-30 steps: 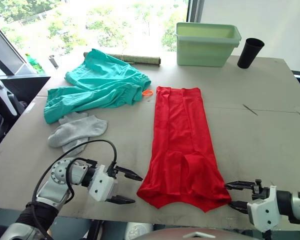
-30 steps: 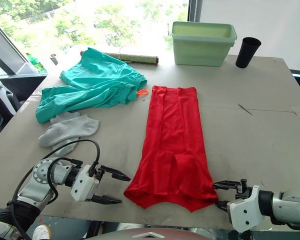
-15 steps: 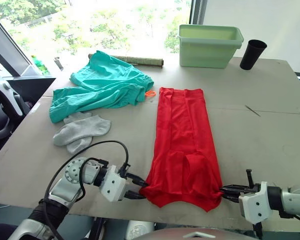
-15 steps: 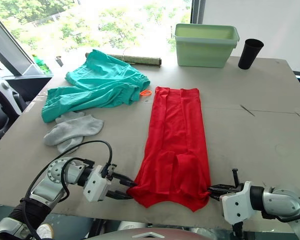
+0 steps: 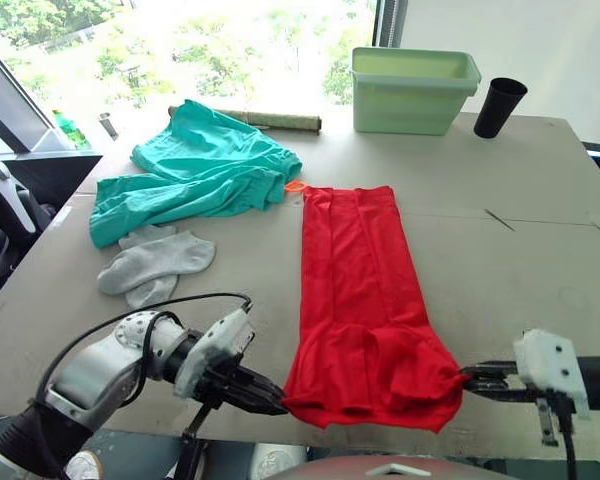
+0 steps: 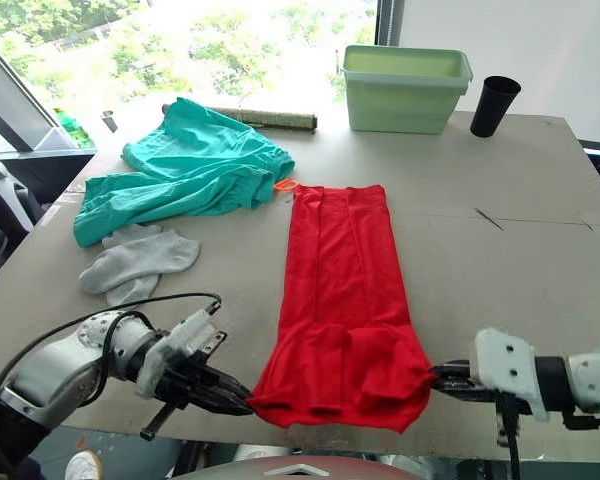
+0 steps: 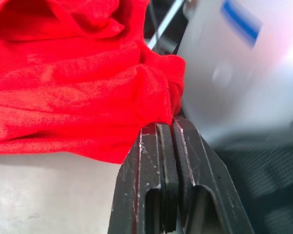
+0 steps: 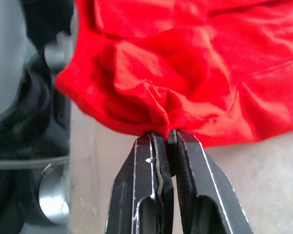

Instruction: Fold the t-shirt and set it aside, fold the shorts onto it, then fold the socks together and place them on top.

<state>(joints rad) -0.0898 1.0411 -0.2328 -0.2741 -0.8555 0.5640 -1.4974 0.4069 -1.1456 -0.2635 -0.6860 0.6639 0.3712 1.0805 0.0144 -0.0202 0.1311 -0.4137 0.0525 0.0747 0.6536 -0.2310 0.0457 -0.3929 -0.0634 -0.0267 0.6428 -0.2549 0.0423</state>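
Folding the t-shirt (image 5: 360, 290) was the step in hand: it lay as a long strip, its near corners pinched by the left gripper (image 5: 276, 402) and right gripper (image 5: 467, 379), both clamped on cloth. Next, probably, carrying that collar edge toward the far end. No readable writing showed.

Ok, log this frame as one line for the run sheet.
step: t-shirt fold | left gripper: shut on t-shirt near corner | right gripper: shut on other corner | shorts, socks: untouched
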